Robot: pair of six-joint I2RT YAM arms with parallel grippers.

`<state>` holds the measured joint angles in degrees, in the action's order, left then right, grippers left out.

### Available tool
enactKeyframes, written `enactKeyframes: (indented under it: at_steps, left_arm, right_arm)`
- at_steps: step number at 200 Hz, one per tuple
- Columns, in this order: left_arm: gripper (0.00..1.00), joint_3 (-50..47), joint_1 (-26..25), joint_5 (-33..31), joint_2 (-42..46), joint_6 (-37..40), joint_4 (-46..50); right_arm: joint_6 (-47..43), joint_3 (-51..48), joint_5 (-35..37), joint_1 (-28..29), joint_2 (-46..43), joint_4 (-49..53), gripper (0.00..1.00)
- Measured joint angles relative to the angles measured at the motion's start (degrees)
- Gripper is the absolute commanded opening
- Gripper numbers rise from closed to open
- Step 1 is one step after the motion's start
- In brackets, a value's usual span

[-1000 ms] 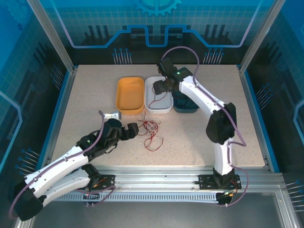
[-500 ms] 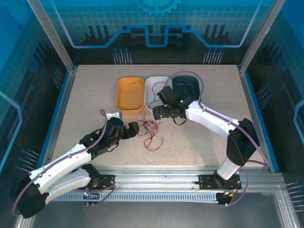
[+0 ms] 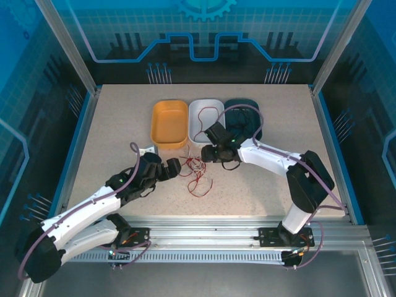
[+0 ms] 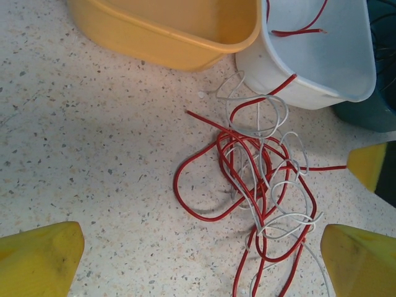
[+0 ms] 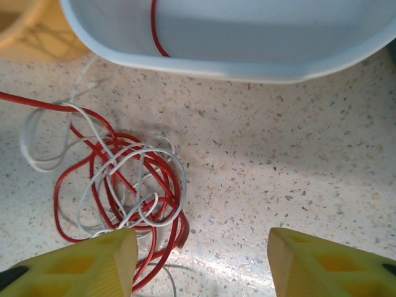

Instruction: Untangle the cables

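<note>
The cables (image 3: 197,172) lie in a loose tangle of red and pale whitish strands on the speckled table, between both grippers. In the left wrist view the tangle (image 4: 244,158) spreads ahead and to the right of my open left gripper (image 4: 198,266), with some strands running down between its yellow fingers (image 4: 37,260). My right gripper (image 5: 204,266) hangs open over bare table, the tangle (image 5: 124,167) by its left finger (image 5: 80,266). One red cable (image 4: 297,28) lies in the white tray (image 3: 199,139). From above, the left gripper (image 3: 173,167) and right gripper (image 3: 207,151) flank the tangle.
Three trays stand in a row behind the tangle: orange (image 3: 169,124), white, and dark teal (image 3: 247,105) with black wire in it. A small pale object (image 3: 146,150) lies by my left gripper. Open table stretches to the right and front.
My right arm has swung from over the white tray down to the table beside the tangle, and its jaws have narrowed. The left arm has barely moved.
</note>
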<state>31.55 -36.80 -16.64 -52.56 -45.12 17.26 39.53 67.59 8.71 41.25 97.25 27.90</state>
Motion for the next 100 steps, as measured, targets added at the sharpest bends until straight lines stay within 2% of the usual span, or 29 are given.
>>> enactKeyframes:
  at_steps: [100]
  left_arm:
    - [0.99,-0.9,0.8,0.4,0.1,-0.3,-1.1]
  right_arm:
    - [1.5,0.4,-1.8,0.0,4.0,-2.3,0.28]
